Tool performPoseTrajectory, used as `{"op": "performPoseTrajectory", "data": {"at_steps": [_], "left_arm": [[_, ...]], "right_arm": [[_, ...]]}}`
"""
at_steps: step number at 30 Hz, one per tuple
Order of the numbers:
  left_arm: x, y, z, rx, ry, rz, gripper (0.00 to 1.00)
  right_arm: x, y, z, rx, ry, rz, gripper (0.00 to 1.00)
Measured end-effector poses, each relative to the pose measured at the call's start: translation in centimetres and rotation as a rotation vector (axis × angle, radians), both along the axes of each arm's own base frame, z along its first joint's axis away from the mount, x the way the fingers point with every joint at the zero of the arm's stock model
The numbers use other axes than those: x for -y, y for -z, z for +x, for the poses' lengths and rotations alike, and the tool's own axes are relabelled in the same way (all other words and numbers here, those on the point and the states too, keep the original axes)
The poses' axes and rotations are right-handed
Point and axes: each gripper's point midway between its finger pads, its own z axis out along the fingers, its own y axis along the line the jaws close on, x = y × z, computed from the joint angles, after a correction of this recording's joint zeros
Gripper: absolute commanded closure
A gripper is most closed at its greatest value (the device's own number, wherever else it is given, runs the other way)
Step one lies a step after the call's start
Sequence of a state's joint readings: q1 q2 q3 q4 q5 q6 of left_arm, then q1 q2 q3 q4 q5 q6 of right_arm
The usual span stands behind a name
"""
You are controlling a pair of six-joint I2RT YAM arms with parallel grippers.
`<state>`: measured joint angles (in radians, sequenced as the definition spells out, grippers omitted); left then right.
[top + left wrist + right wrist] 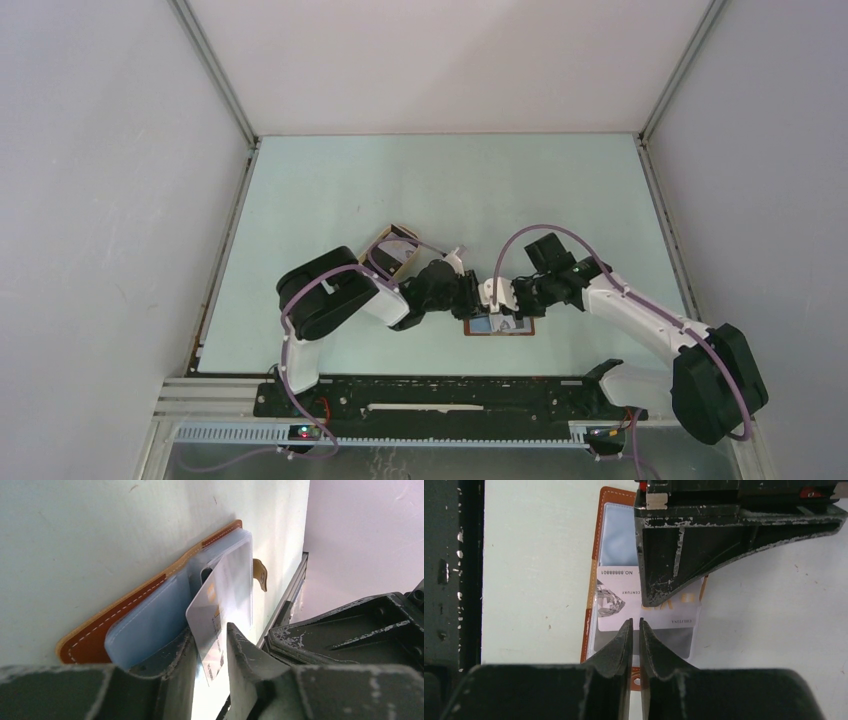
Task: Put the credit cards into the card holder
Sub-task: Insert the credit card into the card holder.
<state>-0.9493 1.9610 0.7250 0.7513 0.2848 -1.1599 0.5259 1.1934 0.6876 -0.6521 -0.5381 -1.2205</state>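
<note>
The step in hand is judged to be seating a whitish, glossy plastic credit card [215, 611] into a clear pocket of the reddish-brown, white-stitched leather-like card holder [90, 641]. The holder lies open and flat on the pale green table [100, 540], close in front of the arm bases. The card is seen tilted, its far end under or against the translucent sleeve and its near end raised between the jaws of the left gripper [210, 630]. Those jaws stand apart, wider than the card is thick, so the card is loosely framed, not pinched. The right gripper [636, 623] is poised at the card's long edge with its jaws drawn to a narrow slit; whether anything is caught there cannot be told. To finish well, the card should be laid flatter, kept square to the pocket mouth, and pushed along its length with light, even pressure. The holder should be pinned meanwhile so that it is not shoved across the table (the sleeve is thin and could buckle or fold under). From the right wrist view, the card's face is seen to carry a diamond picture, a printed number and faint gold lettering.
</note>
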Motion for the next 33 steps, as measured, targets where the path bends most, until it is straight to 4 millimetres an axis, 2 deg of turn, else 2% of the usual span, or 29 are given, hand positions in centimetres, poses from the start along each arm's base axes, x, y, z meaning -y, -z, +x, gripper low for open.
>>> {"op": "performPoseTrajectory", "data": {"at_steps": [4, 11, 13, 17, 22, 33], "left_arm": [[0.0, -0.2, -0.1, 0.003, 0.008, -0.01, 0.63], [0.0, -0.3, -0.2, 0.005, 0.022, -0.018, 0.62], [0.0, -0.3, -0.2, 0.003, 0.026, -0.02, 0.61], [-0.1, -0.3, -0.3, 0.003, 0.03, -0.025, 0.61], [-0.1, -0.3, -0.2, 0.002, 0.034, -0.031, 0.61], [-0.1, -0.3, -0.2, -0.001, 0.046, -0.047, 0.59]], "right_arm": [[-0.8, -0.2, -0.6, -0.003, -0.037, 0.019, 0.91], [-4.3, -0.4, -4.1, 0.068, -0.252, 0.041, 1.0], [-5.0, 0.0, -4.4, 0.1, -0.29, 0.024, 1.0], [-6.0, 1.3, -3.7, 0.158, -0.309, -0.034, 1.0], [-6.1, 2.5, -2.3, 0.211, -0.283, -0.099, 1.0], [-5.0, 4.1, -1.6, 0.229, -0.256, -0.187, 1.0]]}}
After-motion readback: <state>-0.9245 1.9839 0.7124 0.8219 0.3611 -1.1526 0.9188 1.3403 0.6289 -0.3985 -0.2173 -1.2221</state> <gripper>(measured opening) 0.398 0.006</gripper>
